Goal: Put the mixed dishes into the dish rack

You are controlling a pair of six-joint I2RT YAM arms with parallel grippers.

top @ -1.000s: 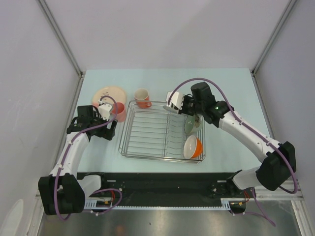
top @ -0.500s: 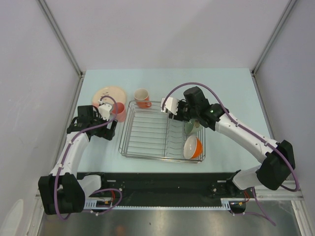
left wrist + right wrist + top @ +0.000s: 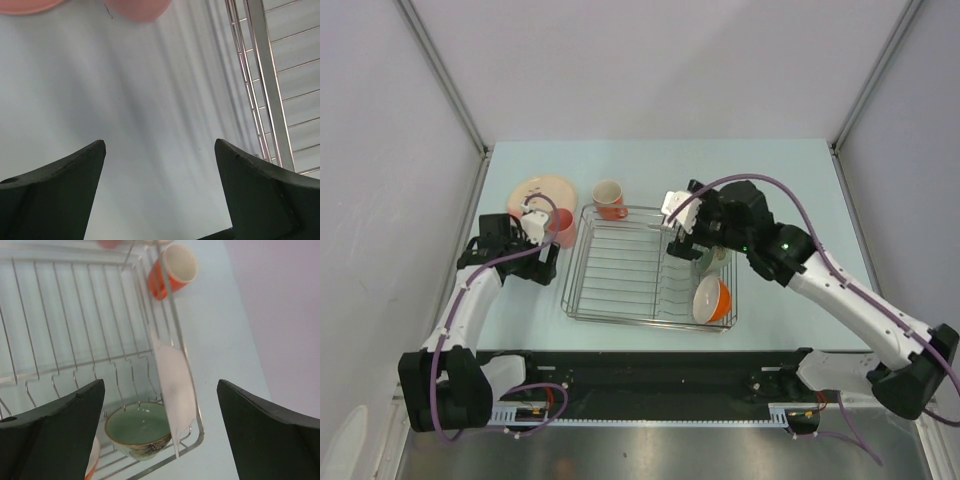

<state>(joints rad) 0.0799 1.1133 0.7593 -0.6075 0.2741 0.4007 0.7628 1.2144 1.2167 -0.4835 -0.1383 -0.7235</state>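
Left gripper: spread wide, nothing between the fingers, only bare table under them. Pointed straight at the pink cup, cut off by the top edge of the left wrist view, slightly left of centre. Near but apart, no contact. Leaf plate just beyond the cup, upper left of the overhead view, flat on the table. Dish rack wall along the right side of the left wrist view, just beside the cup.

Right gripper: also spread wide, gripping nothing. Hangs over the right end of the rack, looking down. White plate seen edge-on between the finger silhouettes but below them, apparently clear of both. Stands on its rim against the rack's far wall, long axis running top to bottom of the right wrist view. Green bowl in the rack right beside its lower edge. Orange bowl tilted in the rack's lower right corner in the overhead view.

Outside the rack: cup, leaf plate, orange mug. Mug on the table just past the rack's far wall, top of the right wrist view, mouth tipped toward the camera.

Likely next: pink cup. Key relation: dead ahead of the left fingers, rack immediately to its right in the overhead view, right arm well apart. Short reach forward, close on the wall, lift over the rack rim. Risk: nudging the cup into the leaf plate before closing.
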